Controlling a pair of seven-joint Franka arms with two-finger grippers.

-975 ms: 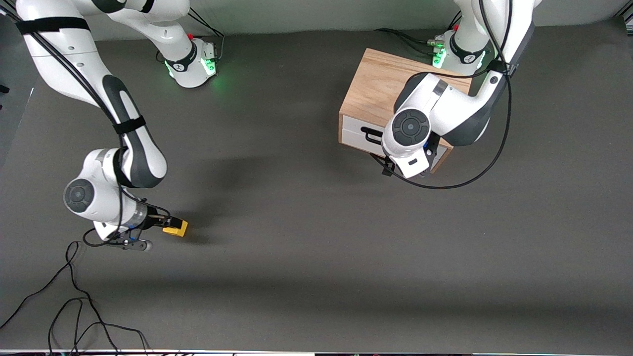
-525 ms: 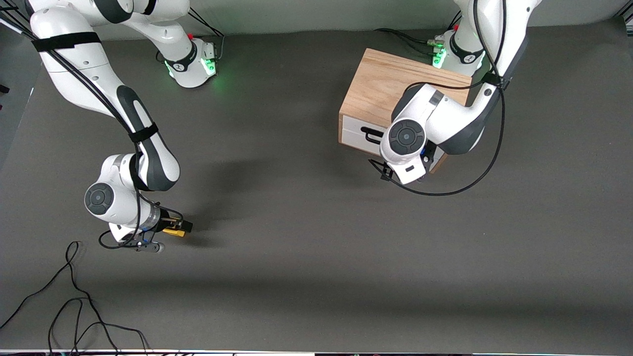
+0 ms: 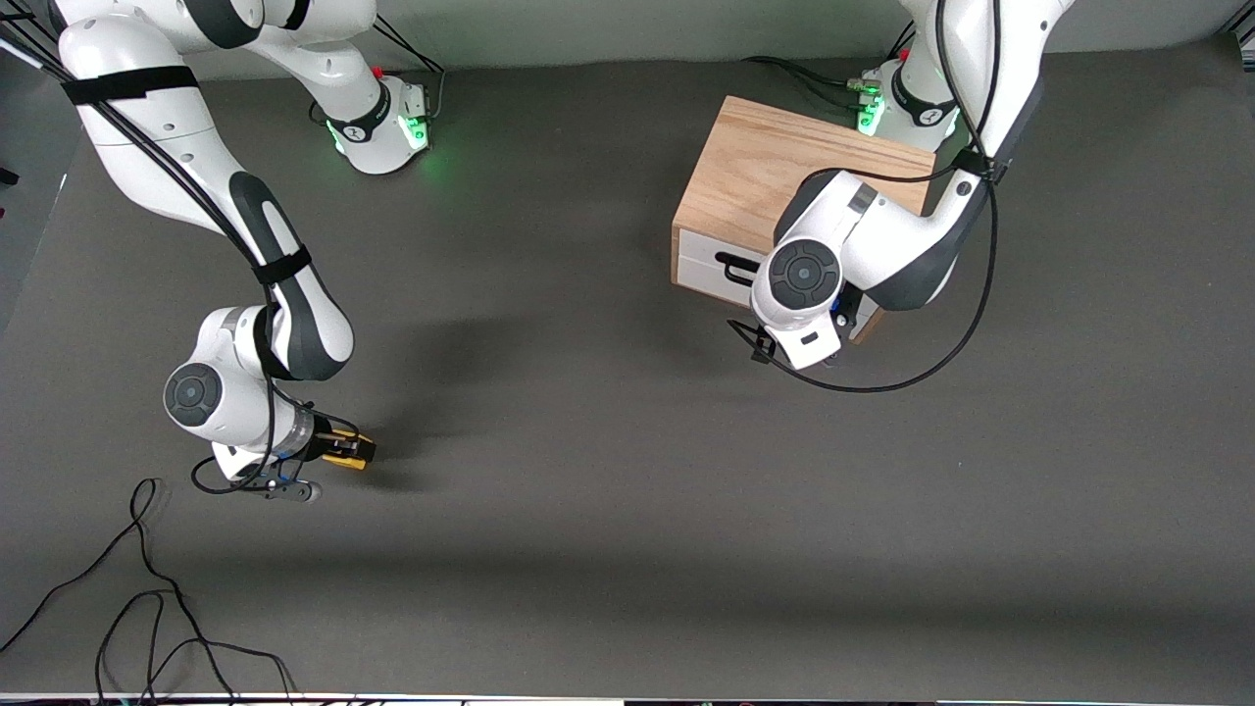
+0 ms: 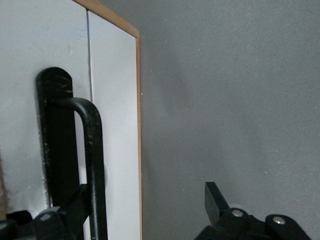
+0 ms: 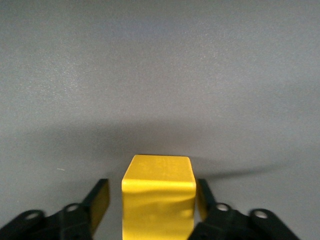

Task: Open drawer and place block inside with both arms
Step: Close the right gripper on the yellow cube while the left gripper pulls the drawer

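The yellow block (image 3: 342,458) lies on the dark table toward the right arm's end. My right gripper (image 3: 351,453) is low at the table, open, with one finger on each side of the block (image 5: 159,195) and small gaps showing. The oak cabinet (image 3: 755,167) stands toward the left arm's end. Its white drawer (image 3: 708,265) is closed, with the black handle (image 3: 735,263) on its front. My left gripper (image 4: 145,200) is open in front of the drawer. One finger (image 4: 75,207) is at the handle bar (image 4: 94,160), the other finger (image 4: 215,200) is over the table. In the front view its wrist hides it.
Loose black cables (image 3: 147,588) lie on the table near the front camera at the right arm's end. A cable loop (image 3: 882,378) hangs from the left arm in front of the cabinet. Both arm bases (image 3: 387,123) stand along the table's back edge.
My right gripper has slid forward so its fingers now straddle the block, which was at their tips. My left hand has shifted slightly lower along the drawer front.
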